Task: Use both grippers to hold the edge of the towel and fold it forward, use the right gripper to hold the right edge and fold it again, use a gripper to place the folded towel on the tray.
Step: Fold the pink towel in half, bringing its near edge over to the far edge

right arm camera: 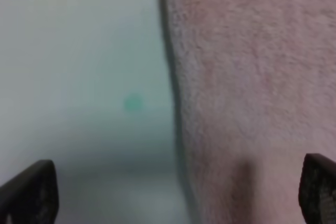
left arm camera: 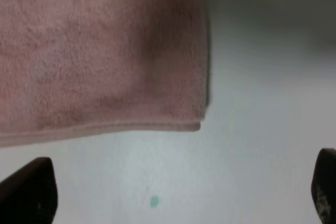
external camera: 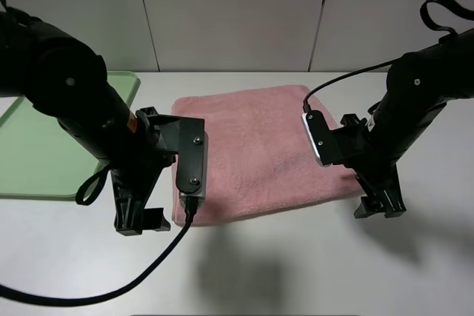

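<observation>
Okay so both claws are parked at the near corners of the pink towel (external camera: pixel 259 146), which lies flat on the table (external camera: pixel 296 271) with its long side running from one claw across to the other.

Left claw (external camera: pixel 141 223) is spread wide with nothing in it. From its wrist cam the towel's corner sits just ahead of the fingers (left arm camera: pixel 31 192), not between them yet, and the cloth runs off toward the middle of the table.

Right claw (external camera: pixel 379 207) is also spread wide and empty. It looks a touch further in: the towel's near edge runs into the gap between its fingers (right arm camera: pixel 31 192), with cloth under roughly half the gap. It's blurry, so I can't say if anything is touching.

So each claw is at its own corner, neither clearly nearer. I'd guess both need to slide inward onto the near hem before pinching.

Beyond the far hem it's bare table, fine for folding forward. The green tray (external camera: pixel 29 153) sits out past the left claw, near the towel but apart from it.
</observation>
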Motion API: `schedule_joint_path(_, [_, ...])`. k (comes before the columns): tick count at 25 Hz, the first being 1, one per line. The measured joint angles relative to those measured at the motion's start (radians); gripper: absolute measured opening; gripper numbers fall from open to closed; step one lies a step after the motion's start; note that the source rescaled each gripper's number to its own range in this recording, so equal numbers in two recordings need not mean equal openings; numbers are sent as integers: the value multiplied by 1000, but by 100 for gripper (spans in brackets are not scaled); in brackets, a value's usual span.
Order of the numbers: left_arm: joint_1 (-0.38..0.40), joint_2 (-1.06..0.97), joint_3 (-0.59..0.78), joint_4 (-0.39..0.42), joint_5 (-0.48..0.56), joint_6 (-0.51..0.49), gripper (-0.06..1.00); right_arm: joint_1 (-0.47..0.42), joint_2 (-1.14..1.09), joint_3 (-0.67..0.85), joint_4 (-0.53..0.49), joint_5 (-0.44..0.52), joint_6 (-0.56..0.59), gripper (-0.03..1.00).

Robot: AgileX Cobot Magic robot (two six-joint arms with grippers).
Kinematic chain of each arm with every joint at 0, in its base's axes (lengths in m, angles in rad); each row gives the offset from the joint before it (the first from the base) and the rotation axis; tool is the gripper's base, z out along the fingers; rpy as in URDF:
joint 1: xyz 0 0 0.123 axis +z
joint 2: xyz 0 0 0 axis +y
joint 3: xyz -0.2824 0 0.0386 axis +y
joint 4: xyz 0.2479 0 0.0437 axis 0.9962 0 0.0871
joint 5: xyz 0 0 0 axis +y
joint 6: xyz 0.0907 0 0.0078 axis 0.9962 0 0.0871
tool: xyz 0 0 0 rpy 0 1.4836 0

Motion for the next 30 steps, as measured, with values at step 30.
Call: schedule_joint_path(30, [-2, 203, -1, -105, -216, 42, 96, 0, 141, -2, 12, -59, -14, 100])
